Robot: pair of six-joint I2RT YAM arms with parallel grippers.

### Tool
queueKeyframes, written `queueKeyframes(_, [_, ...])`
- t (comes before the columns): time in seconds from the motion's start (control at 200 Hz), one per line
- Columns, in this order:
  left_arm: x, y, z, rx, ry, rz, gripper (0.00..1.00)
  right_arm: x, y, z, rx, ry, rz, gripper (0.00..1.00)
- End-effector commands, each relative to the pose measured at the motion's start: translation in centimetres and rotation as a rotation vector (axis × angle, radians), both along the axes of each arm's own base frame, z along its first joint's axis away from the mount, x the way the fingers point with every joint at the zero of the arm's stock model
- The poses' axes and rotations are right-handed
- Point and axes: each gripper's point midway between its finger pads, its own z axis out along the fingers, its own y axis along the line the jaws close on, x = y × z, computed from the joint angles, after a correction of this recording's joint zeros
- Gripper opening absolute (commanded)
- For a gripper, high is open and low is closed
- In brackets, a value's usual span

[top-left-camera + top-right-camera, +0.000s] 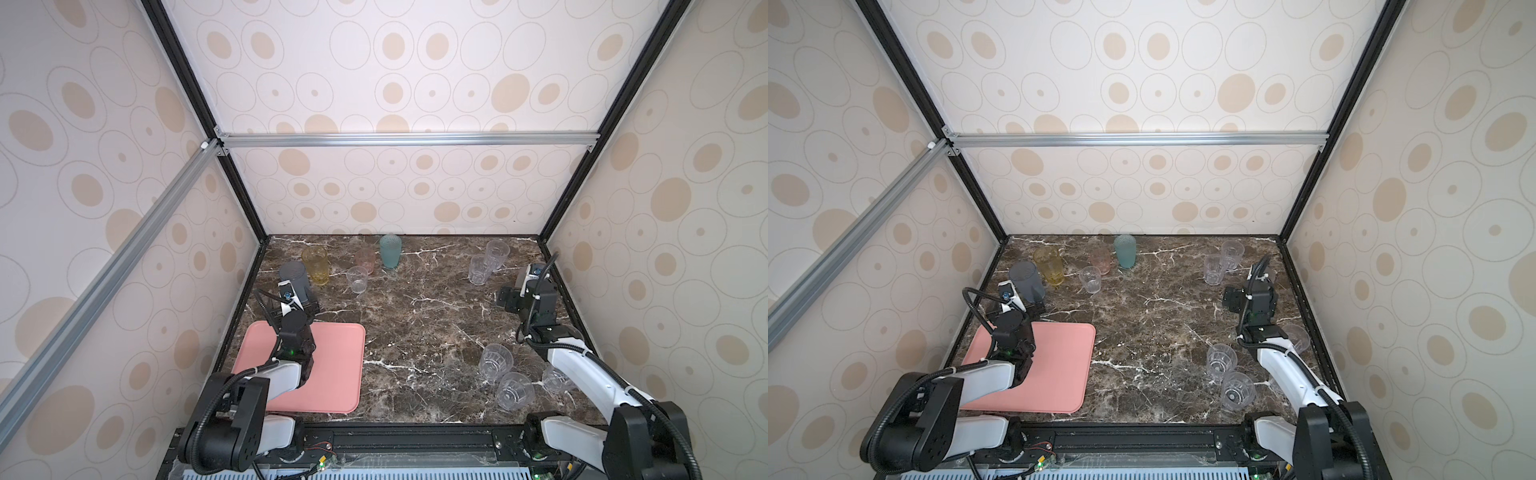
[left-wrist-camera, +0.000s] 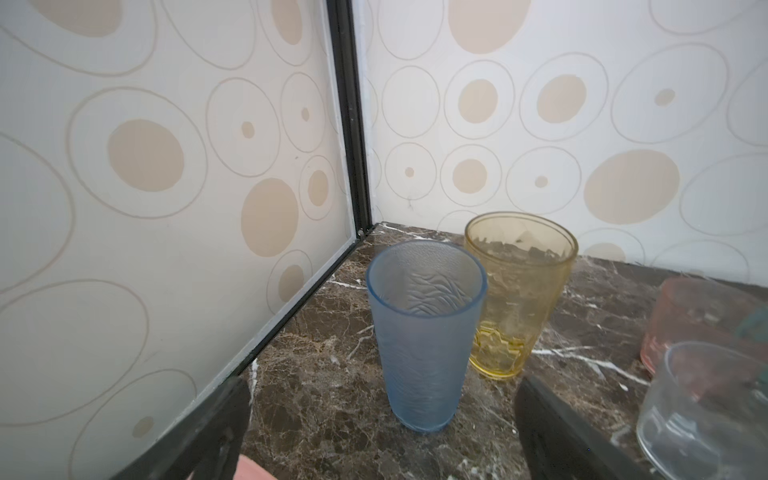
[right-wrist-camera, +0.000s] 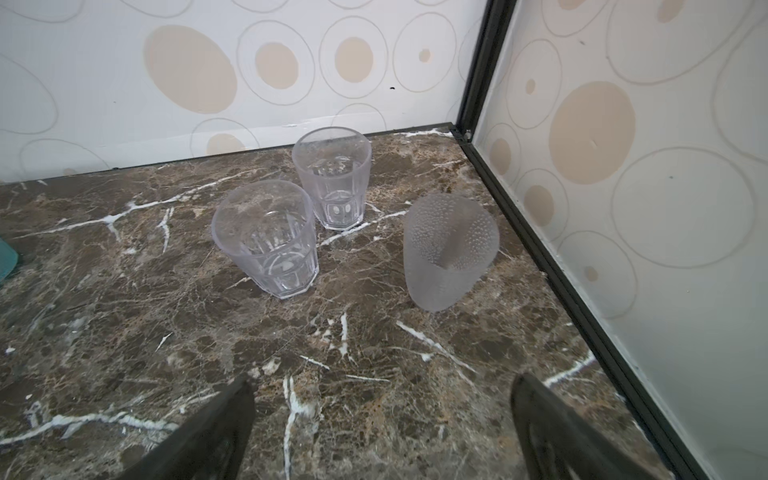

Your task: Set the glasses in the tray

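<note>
Gaping left hand (image 2: 382, 385): fingers spread wide, gripping nothing; the grey-blue glass (image 2: 424, 332) stands upright just ahead of the gap.
Left edge: the side wall (image 2: 166, 208) runs close beside that glass; the open room is on its other side.
Neighbours: the amber glass (image 2: 523, 299) is just behind the grey-blue one, with the pink glass (image 2: 698, 316) and the small clear glass (image 2: 706, 407) near; the teal glass (image 1: 390, 250) is by the back wall.
Right hand (image 3: 383, 382): wide and empty over bare counter; two faceted glasses (image 3: 270, 245) and a dotted glass (image 3: 446, 257) stand ahead, the dotted one nearest the right wall.
Near right: a cluster of clear glasses (image 1: 494, 361) stands beside the right arm.
Tray (image 1: 336, 374): flat at the near left, partly under the left arm, apart from every glass.
Counter (image 1: 424, 316): dark veined marble with an open middle.
Room: circle-patterned walls on three sides.
</note>
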Motion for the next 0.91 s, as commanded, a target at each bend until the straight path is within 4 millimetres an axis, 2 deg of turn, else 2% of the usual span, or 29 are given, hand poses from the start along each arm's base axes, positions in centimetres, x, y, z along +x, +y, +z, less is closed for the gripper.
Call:
queueKeyframes(0.0, [-1.4, 1.9, -0.4, -0.113, 0.059, 0.162, 0.99, -3.6, -1.6, 0.5, 0.004, 0.181, -0.174, 0.99])
queueKeyframes(0.06, [-1.7, 2.0, 0.3, -0.165, 0.061, 0.172, 0.99, -4.2, -0.9, 1.2, 0.076, 0.228, -0.174, 0.99])
queueKeyframes(0.11, [-1.5, 1.5, 1.1, -0.194, 0.069, 0.144, 0.99, -4.4, 0.6, 0.9, 0.164, 0.278, -0.133, 1.0])
queueKeyframes(0.19, [-1.7, 1.3, 2.4, -0.255, 0.082, 0.145, 0.99, -3.8, 4.9, 0.7, 0.366, 0.328, 0.068, 1.0])
queueKeyframes(0.285, [-2.1, 1.0, 3.8, -0.365, 0.062, 0.152, 0.99, -4.0, 8.4, 0.2, 0.538, 0.371, 0.158, 0.85])
queueKeyframes(0.345, [-1.9, 0.1, 4.8, -0.425, 0.043, 0.09, 0.99, -4.4, 9.3, -0.1, 0.555, 0.403, 0.14, 0.81])
queueKeyframes(0.415, [-1.2, -2.2, 6.4, -0.419, 0.031, -0.087, 0.99, -4.9, 10.4, -0.3, 0.514, 0.426, 0.119, 0.8])
queueKeyframes(0.45, [-1.1, -3.0, 6.9, -0.415, 0.034, -0.136, 0.95, -5.3, 11.6, -0.5, 0.497, 0.444, 0.132, 0.79])
queueKeyframes(0.54, [-0.9, -4.1, 6.6, -0.429, 0.124, -0.181, 0.87, -6.2, 14.5, -0.9, 0.45, 0.48, 0.156, 0.77])
queueKeyframes(0.63, [-0.9, -5.9, 4.7, -0.422, 0.258, -0.23, 0.85, -7.1, 18.0, -1.7, 0.427, 0.497, 0.179, 0.75])
queueKeyframes(0.73, [-1.7, -8.5, 2.6, -0.388, 0.356, -0.295, 0.85, -8.0, 22.4, -3.5, 0.419, 0.534, 0.212, 0.72])
queueKeyframes(0.9, [-3.4, -12.2, -0.5, -0.38, 0.428, -0.378, 0.85, -9.4, 29.1, -6.6, 0.386, 0.615, 0.267, 0.69])
